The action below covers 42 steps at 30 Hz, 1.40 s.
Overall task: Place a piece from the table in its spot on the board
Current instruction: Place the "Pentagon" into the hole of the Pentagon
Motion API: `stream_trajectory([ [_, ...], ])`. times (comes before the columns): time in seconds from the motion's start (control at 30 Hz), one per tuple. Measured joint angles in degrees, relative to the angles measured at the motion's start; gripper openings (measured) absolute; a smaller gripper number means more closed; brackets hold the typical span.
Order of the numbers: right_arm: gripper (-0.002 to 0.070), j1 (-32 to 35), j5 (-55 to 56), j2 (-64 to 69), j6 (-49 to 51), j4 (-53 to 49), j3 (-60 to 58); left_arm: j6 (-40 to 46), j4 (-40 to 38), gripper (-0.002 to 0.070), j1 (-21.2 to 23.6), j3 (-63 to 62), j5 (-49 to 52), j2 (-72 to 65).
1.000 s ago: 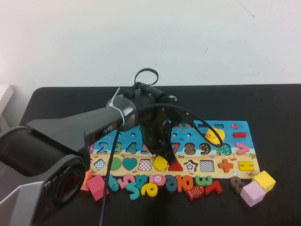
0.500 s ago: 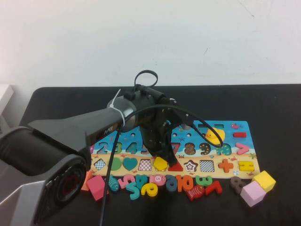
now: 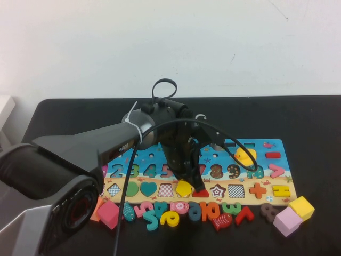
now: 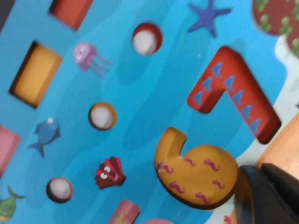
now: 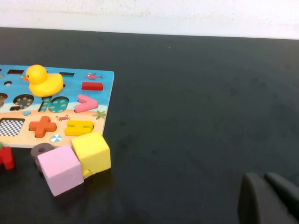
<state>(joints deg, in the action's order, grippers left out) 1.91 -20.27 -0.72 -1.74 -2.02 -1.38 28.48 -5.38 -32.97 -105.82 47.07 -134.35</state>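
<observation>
The left gripper [image 3: 191, 180] hangs low over the board [image 3: 269, 145], its dark fingers pressed together with nothing visible between them. Its tip sits on the sandy strip of shape slots, touching or just above the red triangle, and the small yellow pentagon lies in the strip right beside the fingertips on their left. Further left of the gripper along the same strip are a checkered slot [image 3: 165, 190], a teal heart [image 3: 148, 188] and a green circle [image 3: 131, 189]. Just right of the fingertips lies a star [image 3: 217, 190]. In front of the gripper, off the board's near edge on the table [image 3: 319, 128], loose numbers lie in a row, with a pink cube [image 3: 108, 214] at their left end.

In the left wrist view the closed fingers [image 4: 266, 193] show at the frame's corner, next to an orange number six [image 4: 196, 172] and a red number seven [image 4: 236, 91] set in the blue board.

Well to the right of the left gripper, a yellow duck [image 3: 245, 156] stands on the board, and a yellow cube [image 3: 301, 207] and a lilac cube [image 3: 287, 221] touch each other past the board's right corner.

The right gripper [image 5: 271, 198] is off to the right over bare table, well apart from the board; its fingers look closed together, holding nothing.
</observation>
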Motion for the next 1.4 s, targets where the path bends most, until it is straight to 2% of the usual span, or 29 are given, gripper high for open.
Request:
stream_trajectory([
  [0.43, 0.0019, 0.0, 0.0, 0.0, 0.0, 0.0, 0.0, 2.7, -0.4, -0.0001, 0.0, 0.0, 0.5, 0.0],
  [1.1, 0.0019, 0.0, 0.0, 0.0, 0.0, 0.0, 0.0, 2.7, 0.7, -0.0001, 0.0, 0.0, 7.6, 1.1],
  [1.4, 0.0019, 0.0, 0.0, 0.0, 0.0, 0.0, 0.0, 2.5, 5.0, -0.0001, 0.0, 0.0, 10.9, 4.8],
])
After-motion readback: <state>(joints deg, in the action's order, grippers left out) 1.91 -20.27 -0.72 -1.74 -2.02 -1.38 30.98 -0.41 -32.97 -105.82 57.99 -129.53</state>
